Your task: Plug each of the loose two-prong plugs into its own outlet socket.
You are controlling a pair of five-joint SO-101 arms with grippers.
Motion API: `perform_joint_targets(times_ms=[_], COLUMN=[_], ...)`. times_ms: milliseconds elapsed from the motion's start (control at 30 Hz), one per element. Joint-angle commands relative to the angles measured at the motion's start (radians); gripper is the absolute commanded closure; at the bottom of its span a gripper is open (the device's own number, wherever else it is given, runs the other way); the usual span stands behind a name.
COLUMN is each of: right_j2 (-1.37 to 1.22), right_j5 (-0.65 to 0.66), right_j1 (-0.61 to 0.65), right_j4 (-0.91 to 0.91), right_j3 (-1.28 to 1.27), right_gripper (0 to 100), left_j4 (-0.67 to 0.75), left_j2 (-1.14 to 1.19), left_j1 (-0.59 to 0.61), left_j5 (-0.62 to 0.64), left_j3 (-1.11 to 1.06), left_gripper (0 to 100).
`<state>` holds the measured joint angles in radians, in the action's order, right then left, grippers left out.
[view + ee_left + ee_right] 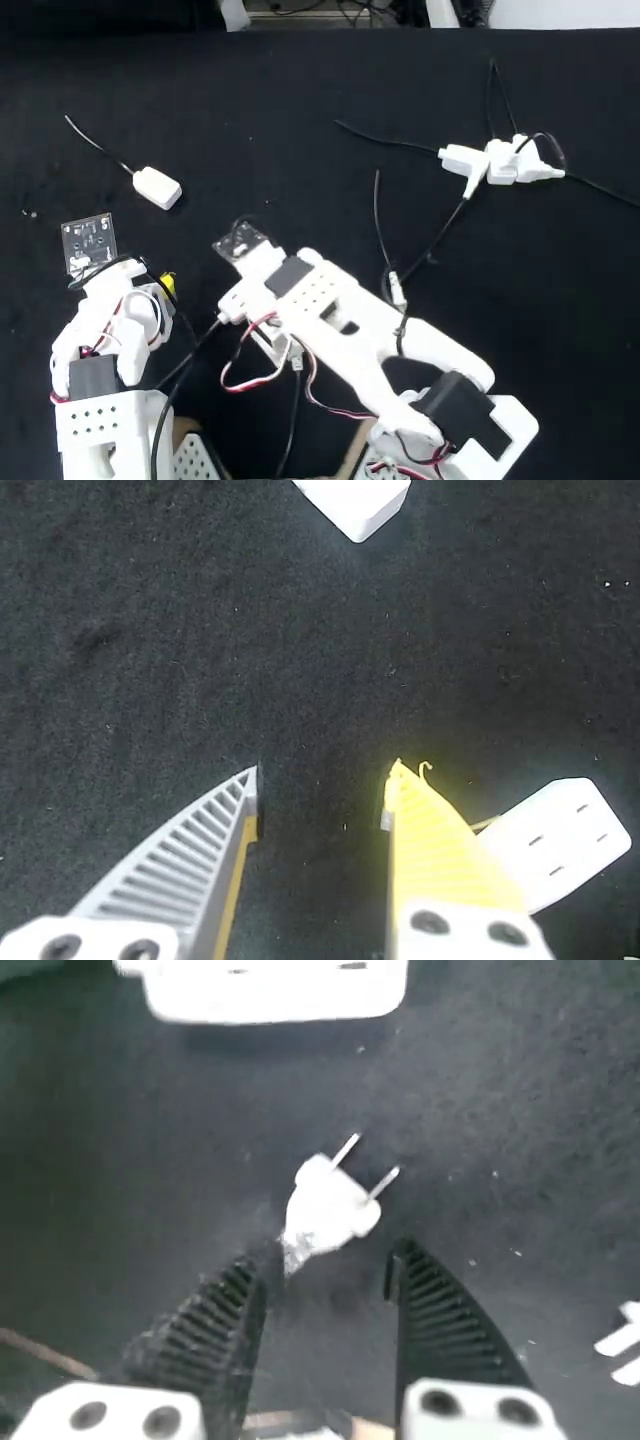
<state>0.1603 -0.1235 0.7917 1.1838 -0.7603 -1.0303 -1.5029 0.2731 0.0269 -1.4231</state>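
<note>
A white two-prong plug (330, 1205) lies on the black table just ahead of my right gripper (325, 1255). The gripper is open with nothing held. The plug's prongs point away, toward a white socket block (270, 985) beyond it. From above, the right arm (340, 320) stretches to the table's middle left, short of the corded white block (157, 187). My left gripper (325, 780) hangs open over bare table. A white corner (350, 500) lies ahead of it and a slotted white piece (560, 840) beside its yellow finger. Another corded plug (397, 290) lies beside the right arm.
A cluster of white plug and socket pieces (500, 160) with black cords sits at the back right. Thin black cables (440, 235) cross the table's middle. The left arm (110, 330) stands at the front left. Open black surface stretches along the back.
</note>
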Motion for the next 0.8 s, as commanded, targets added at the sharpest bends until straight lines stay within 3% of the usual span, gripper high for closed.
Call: perform_joint_targets(times_ms=[0,300,533,600,767], right_j2=[0.047,0.045,0.041,0.038,0.082], right_j5=[-0.071,-0.028,0.1,0.095,0.152], right_j1=[0.005,0.005,0.008,0.005,-0.121], right_j4=[-0.068,-0.071,-0.192,-0.206,-0.144], right_j3=[-0.028,-0.096,-0.113,-0.116,-0.001], right_gripper=[83.2,83.5,98.5,98.5,98.8], left_j4=[-0.003,-0.003,-0.003,-0.003,-0.003], left_j2=[-0.009,-0.009,-0.009,-0.009,-0.009], left_j1=[0.01,0.01,0.01,0.01,0.01], left_j5=[-0.006,-0.006,-0.006,-0.006,-0.006], left_j3=[0.01,0.012,0.01,0.01,0.01], left_gripper=[79,79,79,79,79])
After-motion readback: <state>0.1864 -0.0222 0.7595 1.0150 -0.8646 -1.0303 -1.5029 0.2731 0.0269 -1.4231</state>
